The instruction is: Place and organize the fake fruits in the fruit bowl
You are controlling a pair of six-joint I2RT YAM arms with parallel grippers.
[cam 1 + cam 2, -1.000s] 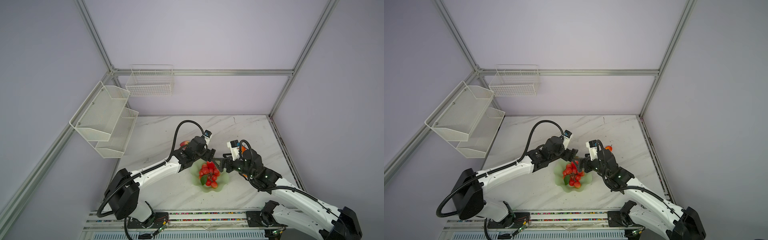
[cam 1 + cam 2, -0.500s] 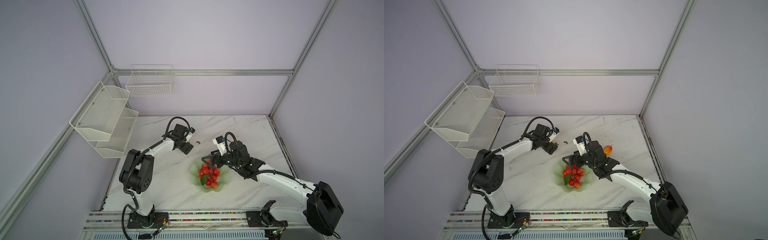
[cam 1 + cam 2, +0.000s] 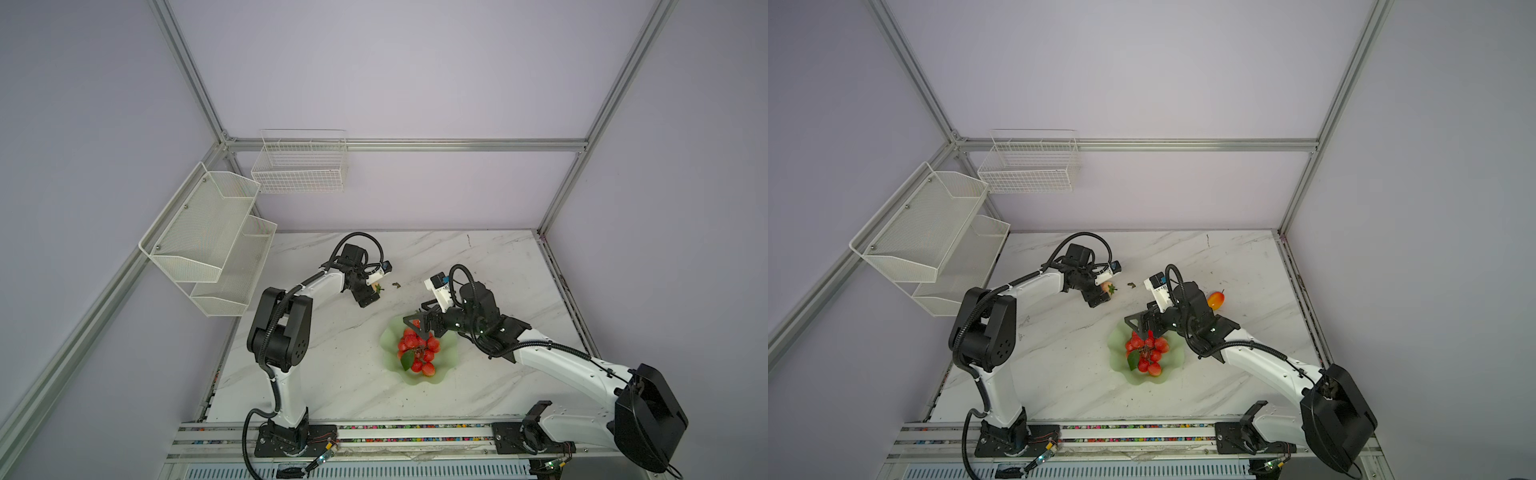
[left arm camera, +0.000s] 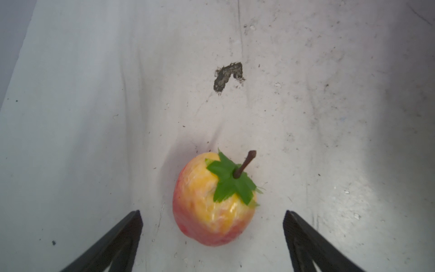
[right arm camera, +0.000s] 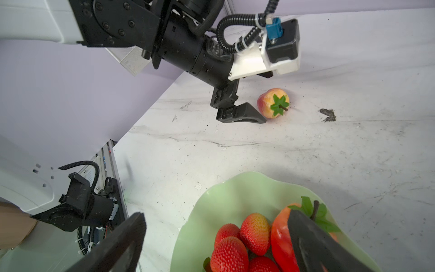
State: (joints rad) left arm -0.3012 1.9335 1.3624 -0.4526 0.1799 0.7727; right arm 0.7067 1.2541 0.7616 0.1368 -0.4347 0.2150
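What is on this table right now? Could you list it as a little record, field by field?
Fruit bowl: pale green dish, holding the red berry cluster and a glossy red fruit
Left gripper: open, jaws either side of the pale strawberry lying on the table
Right gripper: open, over the bowl
Mango: on the table, outside the bowl
Not yet in bowl: pale strawberry, mango

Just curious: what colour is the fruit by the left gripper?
The fruit is yellow blushing red, green cap, brown stem; clearest in left wrist view.
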